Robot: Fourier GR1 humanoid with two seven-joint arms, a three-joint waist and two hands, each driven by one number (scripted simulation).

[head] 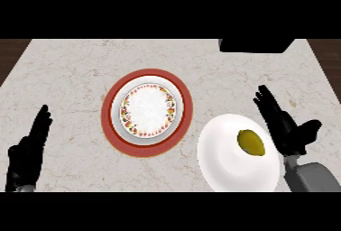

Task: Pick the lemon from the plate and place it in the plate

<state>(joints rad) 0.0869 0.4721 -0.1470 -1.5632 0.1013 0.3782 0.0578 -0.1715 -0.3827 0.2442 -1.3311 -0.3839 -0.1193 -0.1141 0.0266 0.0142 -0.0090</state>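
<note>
Lying on the white plate beside the red-rimmed plate on the marble counter, the lemon, with the right hand hovering released just beside it and the left hand resting with straight fingers.

Yellow lemon, white plate

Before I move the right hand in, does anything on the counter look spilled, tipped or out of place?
Nothing stands out. The lemon lies on the white plate, the patterned plate sits centred on its red mat, and no spill shows. Right hand is open beside the lemon.
</note>
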